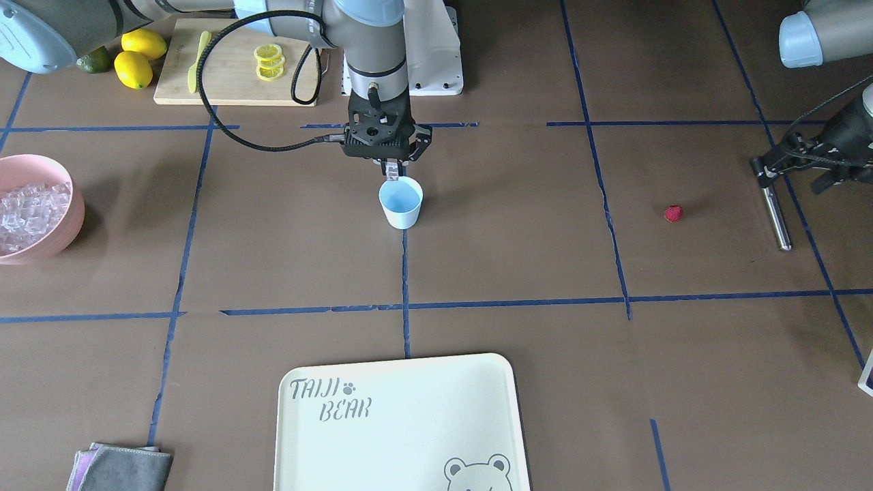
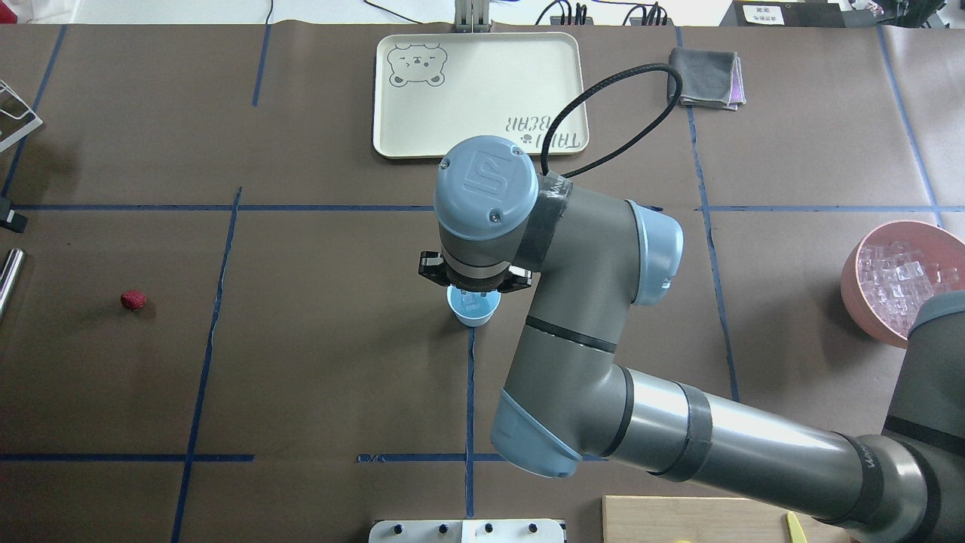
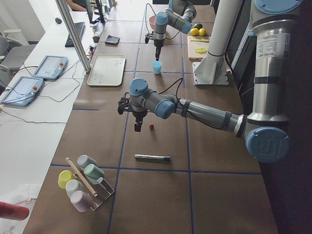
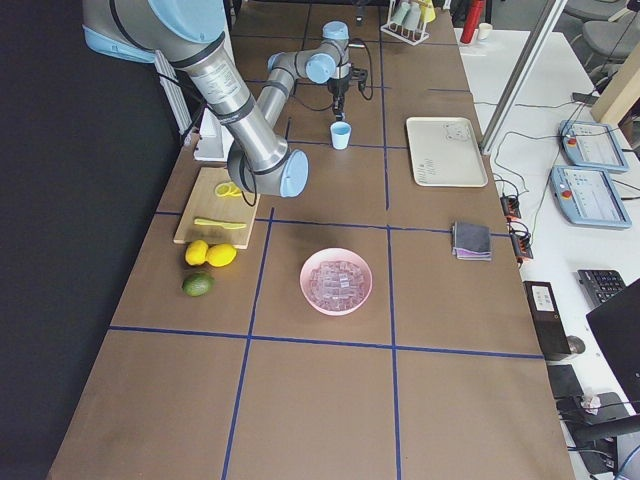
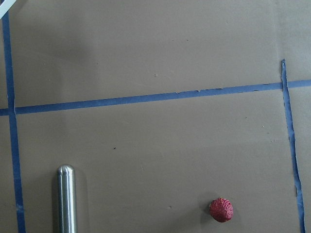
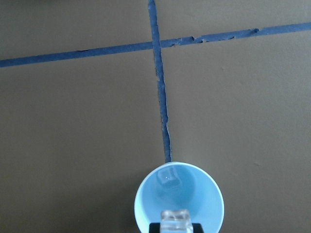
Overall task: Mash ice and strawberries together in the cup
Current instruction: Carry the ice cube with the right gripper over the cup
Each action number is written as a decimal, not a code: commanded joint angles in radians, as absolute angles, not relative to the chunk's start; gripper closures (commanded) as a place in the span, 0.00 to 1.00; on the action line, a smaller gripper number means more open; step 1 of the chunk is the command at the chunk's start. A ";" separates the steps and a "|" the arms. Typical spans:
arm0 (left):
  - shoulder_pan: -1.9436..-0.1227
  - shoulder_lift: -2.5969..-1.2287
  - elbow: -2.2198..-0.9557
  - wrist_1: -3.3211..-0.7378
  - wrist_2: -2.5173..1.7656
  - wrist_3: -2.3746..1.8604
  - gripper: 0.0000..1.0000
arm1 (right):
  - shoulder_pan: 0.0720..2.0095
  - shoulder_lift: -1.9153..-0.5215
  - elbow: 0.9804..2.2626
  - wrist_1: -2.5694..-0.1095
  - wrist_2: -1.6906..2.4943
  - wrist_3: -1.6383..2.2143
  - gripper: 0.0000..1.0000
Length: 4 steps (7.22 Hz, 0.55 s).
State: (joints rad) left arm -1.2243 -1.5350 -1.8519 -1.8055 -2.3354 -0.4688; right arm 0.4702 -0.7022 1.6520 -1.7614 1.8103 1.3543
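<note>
Right wrist-mounted view shows the bench [image 6: 73, 126], then the right tool [image 1: 391, 169] clamped on one ice cube [image 6: 175, 217] above the rim of the cup [image 6: 206, 191], with another ice cube [image 6: 169, 178] inside. It seems best to centre it over the mouth before releasing low. The strawberry [image 1: 673, 213] lies well apart on the left.

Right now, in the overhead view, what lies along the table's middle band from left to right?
Metal rod → strawberry → cup → pink bowl holding ice.
</note>
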 commanded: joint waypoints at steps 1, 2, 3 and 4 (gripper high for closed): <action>-1.224 -1.536 -1.852 -1.805 -2.335 -0.468 0.00 | 0.469 -0.693 1.628 -1.763 1.807 1.350 0.97; -1.224 -1.536 -1.853 -1.805 -2.335 -0.468 0.00 | 0.468 -0.693 1.625 -1.763 1.807 1.350 0.92; -1.224 -1.536 -1.853 -1.805 -2.335 -0.468 0.00 | 0.468 -0.695 1.621 -1.763 1.807 1.348 0.89; -1.224 -1.536 -1.853 -1.805 -2.335 -0.468 0.00 | 0.468 -0.696 1.621 -1.763 1.807 1.348 0.77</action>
State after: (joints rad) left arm -1.2241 -1.5355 -1.8528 -1.8055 -2.3347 -0.4679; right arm 0.4682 -0.6948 1.6233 -1.7625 1.8071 1.3490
